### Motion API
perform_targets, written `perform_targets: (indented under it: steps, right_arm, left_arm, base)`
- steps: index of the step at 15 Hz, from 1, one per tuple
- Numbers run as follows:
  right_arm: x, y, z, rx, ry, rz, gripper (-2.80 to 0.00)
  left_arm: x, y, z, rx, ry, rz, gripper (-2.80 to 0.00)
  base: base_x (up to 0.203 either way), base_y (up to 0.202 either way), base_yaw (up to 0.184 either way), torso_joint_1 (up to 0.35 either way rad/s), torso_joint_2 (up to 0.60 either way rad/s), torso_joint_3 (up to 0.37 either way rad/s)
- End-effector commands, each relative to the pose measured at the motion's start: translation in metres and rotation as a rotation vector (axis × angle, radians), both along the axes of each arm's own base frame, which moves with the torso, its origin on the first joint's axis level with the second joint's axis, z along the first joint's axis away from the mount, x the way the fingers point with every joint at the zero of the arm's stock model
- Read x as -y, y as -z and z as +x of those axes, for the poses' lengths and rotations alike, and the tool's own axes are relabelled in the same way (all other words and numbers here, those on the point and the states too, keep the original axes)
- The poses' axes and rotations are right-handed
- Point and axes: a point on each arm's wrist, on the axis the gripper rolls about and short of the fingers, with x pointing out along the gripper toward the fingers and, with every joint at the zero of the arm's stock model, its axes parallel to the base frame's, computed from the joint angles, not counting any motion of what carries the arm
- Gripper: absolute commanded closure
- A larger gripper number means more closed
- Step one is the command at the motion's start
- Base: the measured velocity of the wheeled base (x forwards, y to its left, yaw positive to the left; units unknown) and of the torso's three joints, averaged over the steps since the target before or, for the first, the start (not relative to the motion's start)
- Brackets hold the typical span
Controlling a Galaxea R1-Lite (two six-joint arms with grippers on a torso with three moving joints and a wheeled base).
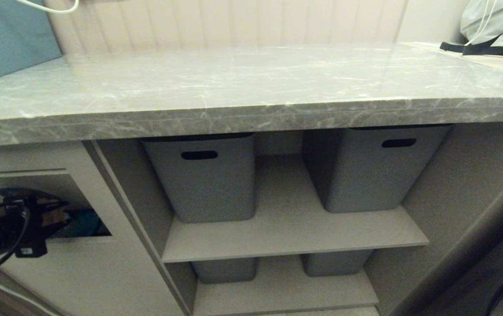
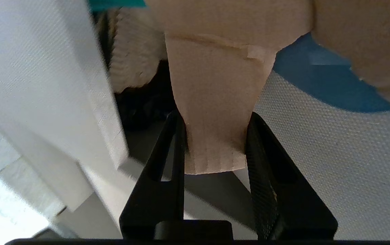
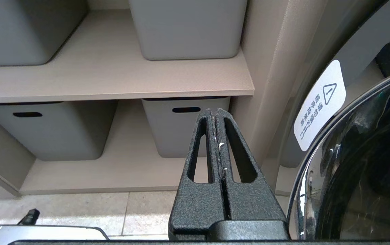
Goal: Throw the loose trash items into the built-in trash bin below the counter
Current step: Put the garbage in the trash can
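At the lower left of the head view the left gripper (image 1: 54, 215) reaches into the rectangular opening of the built-in trash bin (image 1: 89, 272), whose beige cabinet front sits below the thick front edge of the grey marble-look counter (image 1: 251, 118). Just past the gripper, inside that opening, a patch of turquoise (image 1: 85, 223) shows, though the view does not settle whether it is one of the trash scraps. In the left wrist view the black fingers (image 2: 171, 160) are clamped on a brown piece of cardboard, which stands up between them and widens toward the top of the frame; a sliver of turquoise (image 2: 116, 4) lies at the upper edge, a tan, ribbed piece of cardboard sits beside it against dark depth, and part of a dark-blue oval sticker (image 2: 317, 85) on the textured flap fills the right side. The counter top in the head view carries a dull-blue box (image 1: 5, 39) at the upper left and a pale bag with black straps (image 1: 493, 26) at the upper right. Below it, in the middle of the frame, grey plastic tubs (image 1: 203, 180) with slot handles stand on open shelves. In the right wrist view the right gripper (image 3: 216, 112) hangs with its fingers pressed together, empty, in front of the lower shelf tubs, with a white warning label (image 3: 319, 105) on a round glass appliance door at the right.
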Motion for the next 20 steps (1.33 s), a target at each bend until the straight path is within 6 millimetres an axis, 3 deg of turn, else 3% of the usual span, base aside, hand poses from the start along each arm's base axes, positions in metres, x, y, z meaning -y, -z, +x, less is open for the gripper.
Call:
perform_targets:
  steps: [1,5,20]
  right_arm:
    - [0.000,0.000,0.000,0.001,0.000,0.000,0.00]
    - [0.000,0.000,0.000,0.001,0.000,0.000,0.00]
    - [0.000,0.000,0.000,0.001,0.000,0.000,0.00]
  left_arm:
    - [-0.002,0.007,0.004,0.000,0.000,-0.010,0.00]
    - [-0.004,0.022,0.009,0.012,0.004,-0.008,0.00]
    - [0.002,0.023,0.034,0.051,0.066,-0.054,0.00]
  base:
    - [0.000,0.000,0.000,0.000,0.00,0.000]
    - [0.000,0.000,0.000,0.000,0.00,0.000]
    - [0.000,0.000,0.000,0.000,0.00,0.000]
